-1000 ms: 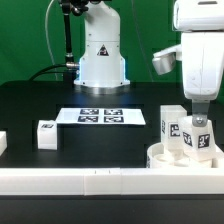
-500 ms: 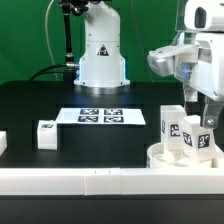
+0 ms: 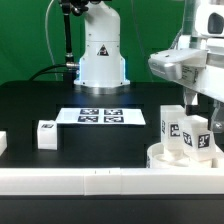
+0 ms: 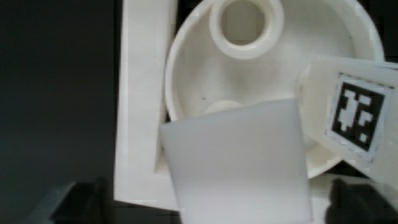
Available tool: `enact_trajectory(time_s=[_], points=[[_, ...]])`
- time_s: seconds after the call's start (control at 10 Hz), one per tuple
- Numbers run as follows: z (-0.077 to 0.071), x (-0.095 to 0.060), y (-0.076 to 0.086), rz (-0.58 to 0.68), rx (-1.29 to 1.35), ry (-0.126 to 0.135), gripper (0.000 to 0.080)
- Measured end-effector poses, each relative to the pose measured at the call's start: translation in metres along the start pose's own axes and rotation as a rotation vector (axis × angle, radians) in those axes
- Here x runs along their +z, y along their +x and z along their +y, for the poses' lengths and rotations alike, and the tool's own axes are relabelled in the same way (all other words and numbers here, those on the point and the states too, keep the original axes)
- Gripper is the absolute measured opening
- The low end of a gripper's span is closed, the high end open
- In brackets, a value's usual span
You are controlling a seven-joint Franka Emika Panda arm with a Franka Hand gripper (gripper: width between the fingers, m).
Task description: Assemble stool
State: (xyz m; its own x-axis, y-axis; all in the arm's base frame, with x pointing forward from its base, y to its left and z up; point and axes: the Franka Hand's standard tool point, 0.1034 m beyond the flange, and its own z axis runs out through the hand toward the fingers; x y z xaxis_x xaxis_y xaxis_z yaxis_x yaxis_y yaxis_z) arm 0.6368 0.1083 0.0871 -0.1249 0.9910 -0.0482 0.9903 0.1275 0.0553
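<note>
While hovering with gripper [image 3: 200, 108] agape and empty, looks down on seat [image 3: 160, 158], butted against rail [image 3: 90, 181], likely for bracing.

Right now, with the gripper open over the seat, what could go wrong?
1. The gripper hangs open close above the legs standing in the seat; a sideways move could clip and tip them.
2. Whether those legs are fully seated doesn't show, so a nudge may loosen them.
3. The loose leg lies far toward the exterior view's left; fetching it likely means a long swing starting right beside them.
</note>
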Motion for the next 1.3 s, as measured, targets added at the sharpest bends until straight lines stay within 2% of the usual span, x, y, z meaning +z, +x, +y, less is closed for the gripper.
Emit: enact_trajectory(time_s=[0.1, 0.2, 0.3, 0.7, 1.3], points=[[0.0, 0.0001, -0.0013, 0.0, 0.002, 0.0, 0.0463], [-0.0001, 0.0002, -0.0021, -0.001, 0.023, 0.0, 0.0463], [-0.0001, 0.0002, -0.0023, -0.001, 0.036, 0.0, 0.0332], [-0.0001, 0.0002, -0.0025, 0.0, 0.211, 0.001, 0.0333], [-0.0027, 0.001, 0.002, 0.0, 0.876, 0.002, 0.0334]])
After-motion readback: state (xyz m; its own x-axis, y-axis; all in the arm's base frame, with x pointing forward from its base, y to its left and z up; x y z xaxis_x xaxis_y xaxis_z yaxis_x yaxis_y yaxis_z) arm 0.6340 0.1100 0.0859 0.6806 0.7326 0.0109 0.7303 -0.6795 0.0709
